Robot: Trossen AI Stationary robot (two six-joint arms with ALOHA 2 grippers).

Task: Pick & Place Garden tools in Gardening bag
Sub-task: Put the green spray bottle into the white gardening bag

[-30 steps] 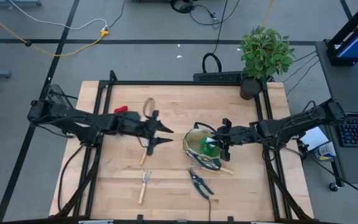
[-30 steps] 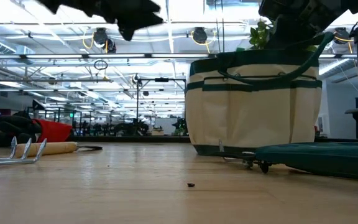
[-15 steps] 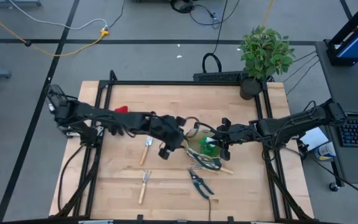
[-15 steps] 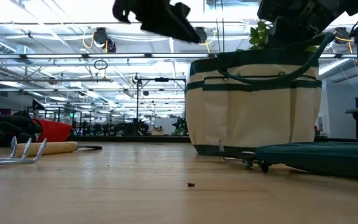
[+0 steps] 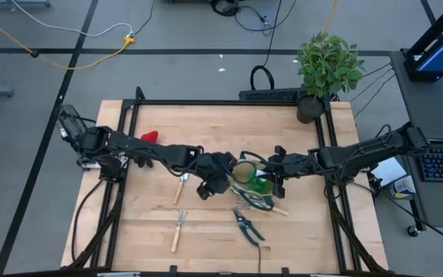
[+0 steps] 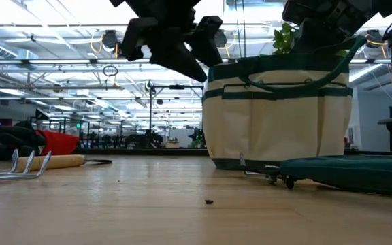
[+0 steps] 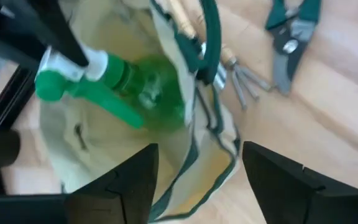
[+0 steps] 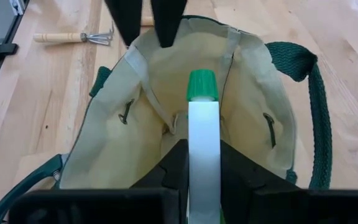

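Moved a short way since a second ago, left gripper (image 5: 223,175), from above the trowel (image 5: 181,185) to the rim of the bag (image 6: 278,116). Now hovering over the bag's mouth, fingers spread wide, the bag's rim between them.

Right gripper (image 5: 271,178) on the far side of the same opening, clamped on a green bottle (image 7: 148,87) with a white neck and green cap. Bottle held over the bag's inside, seemingly not let go yet; hard to say whether its base touches the lining.

Bag upright near the middle of the table, mouth open. Still out on the wood: trowel just left of the bag, small fork (image 5: 178,229) nearer the front edge, shears (image 5: 246,225) in front of the bag, red item (image 5: 149,137) well off to the back left.

Step in hand, by the look of it: dropping the bottle in, with most tools yet to follow.

Next, probably: release the bottle and lift the right arm clear; pull the left arm back from the crowded opening, then down onto the trowel, nearest to hand, gripping along the handle. Worth watching: two grippers close together over one small bag.
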